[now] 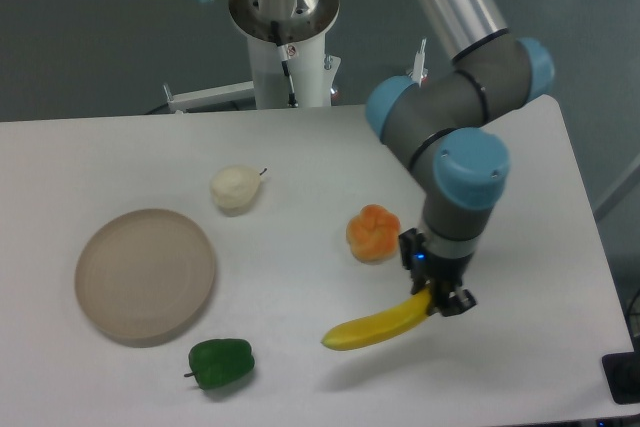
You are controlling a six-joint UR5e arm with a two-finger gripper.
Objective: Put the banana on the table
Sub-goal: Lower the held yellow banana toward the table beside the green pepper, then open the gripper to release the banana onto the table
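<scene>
The yellow banana (375, 328) is held by its right end in my gripper (437, 300), which is shut on it. The banana hangs a little above the white table (300, 147), with its shadow below it near the front edge. Its free tip points left toward the green pepper. The fingertips are partly hidden by the banana's end.
A round orange fruit (372, 232) lies just up and left of the gripper. A green pepper (222, 363) lies front left. A beige plate (146, 273) sits at the left. A pale pear-like fruit (235, 188) lies behind it. The arm's base (285, 27) stands at the back.
</scene>
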